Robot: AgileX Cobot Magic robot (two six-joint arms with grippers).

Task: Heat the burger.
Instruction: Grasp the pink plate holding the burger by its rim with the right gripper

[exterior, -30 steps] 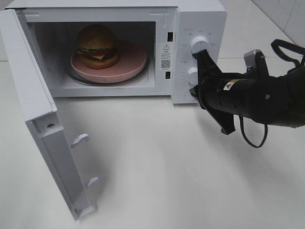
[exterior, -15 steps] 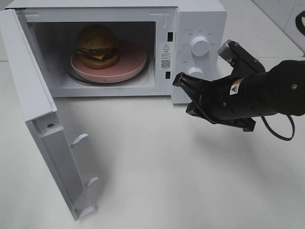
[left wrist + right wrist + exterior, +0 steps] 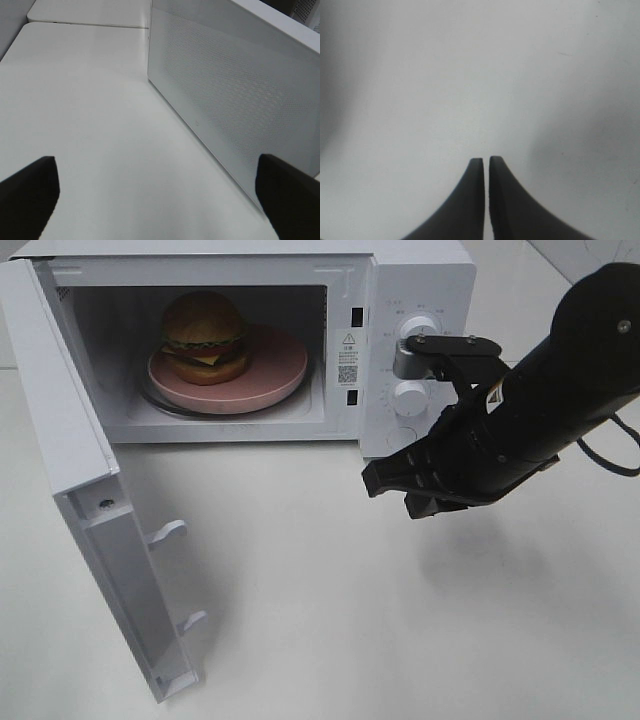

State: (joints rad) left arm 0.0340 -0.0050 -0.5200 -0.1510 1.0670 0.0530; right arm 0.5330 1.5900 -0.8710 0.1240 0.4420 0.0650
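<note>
While the burger [image 3: 205,335] sits loaded on its pink plate [image 3: 280,365] in the microwave [image 3: 420,280], the door [image 3: 70,470] stands open, unclosed; right gripper [image 3: 372,478] pinched together, empty; left gripper [image 3: 156,170] spread wide, empty.

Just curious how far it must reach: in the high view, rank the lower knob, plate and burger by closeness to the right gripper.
1. Lower knob, just behind the right gripper.
2. Plate, inside the microwave.
3. Burger, on the plate's left part.

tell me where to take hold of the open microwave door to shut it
Probably its free edge, farthest from the hinge, approached from the outer face: the door stands swung wide, and latch hooks stick out on the inner side.
</note>
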